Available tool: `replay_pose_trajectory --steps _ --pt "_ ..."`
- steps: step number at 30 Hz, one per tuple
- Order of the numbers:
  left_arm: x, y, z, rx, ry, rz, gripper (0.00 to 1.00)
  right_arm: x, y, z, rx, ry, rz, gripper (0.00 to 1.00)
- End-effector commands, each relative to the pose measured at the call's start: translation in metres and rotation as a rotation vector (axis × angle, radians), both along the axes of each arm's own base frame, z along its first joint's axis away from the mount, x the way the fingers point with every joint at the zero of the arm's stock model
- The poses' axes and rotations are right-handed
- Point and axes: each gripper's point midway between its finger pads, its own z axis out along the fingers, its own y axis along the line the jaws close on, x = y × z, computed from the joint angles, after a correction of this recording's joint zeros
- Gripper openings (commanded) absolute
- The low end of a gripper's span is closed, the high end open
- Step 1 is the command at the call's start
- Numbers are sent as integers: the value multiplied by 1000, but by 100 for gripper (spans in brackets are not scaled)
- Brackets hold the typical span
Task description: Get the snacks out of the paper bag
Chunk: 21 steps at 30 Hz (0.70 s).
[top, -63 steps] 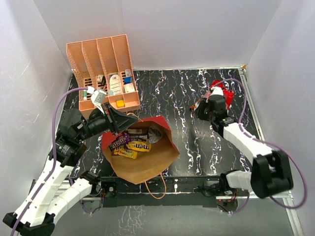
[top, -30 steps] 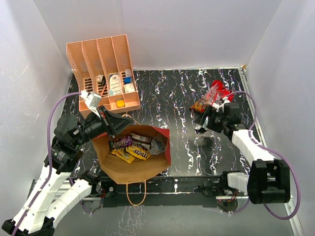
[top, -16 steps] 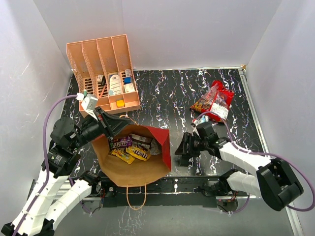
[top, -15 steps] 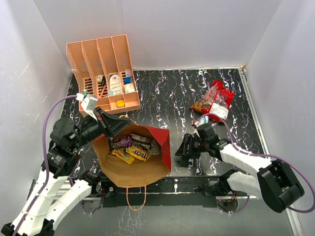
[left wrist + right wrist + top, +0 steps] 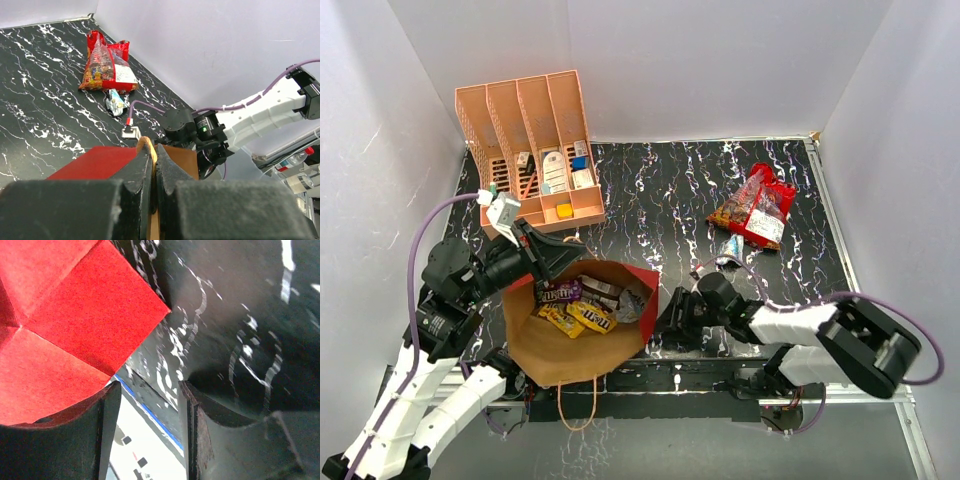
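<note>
- While the left gripper [image 5: 152, 151] was pinched shut at the far rim of the paper bag [image 5: 560, 352], clamping a tan twisted handle [image 5: 146, 145], a peach slotted plastic rack [image 5: 525, 120] stood beyond the bag's far-left corner.
- That paper bag stood with its mouth gaping upward, the wider span of the opening running left to right. It was matte dark red outside and creased brown inside, and its other loop handle [image 5: 575, 400] hung from the near rim.
- Inside the bag, small shiny packets [image 5: 582, 305] in purple, yellow, brown and silver lay jumbled on its floor.
- Just right of the bag, the right gripper [image 5: 149, 390] sat low, jaws apart with nothing between them, beside the red wall.
- Farther right of the bag lay a crumpled silver-blue packet [image 5: 730, 250].
- Right of and beyond the bag, the crinkly red-and-clear sweets bag [image 5: 757, 205] lay flat, its long axis slanting near-left to far-right and its red header pointing away from the bag.
</note>
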Motion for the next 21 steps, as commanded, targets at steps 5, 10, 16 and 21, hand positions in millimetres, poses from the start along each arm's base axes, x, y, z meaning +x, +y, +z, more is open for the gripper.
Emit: replay_pose_trajectory --steps 5,10,16,21 --pt "-11 7 24 -12 -35 5 0 90 72 47 112 -189 -53 53" --pt "-14 14 18 -32 9 47 0 154 85 44 74 -266 -85 53" --pt "-5 18 -5 -39 62 104 0 204 76 24 -31 -330 -57 54" --pt "-3 15 -20 -37 110 103 0 212 35 17 -147 -347 -38 55"
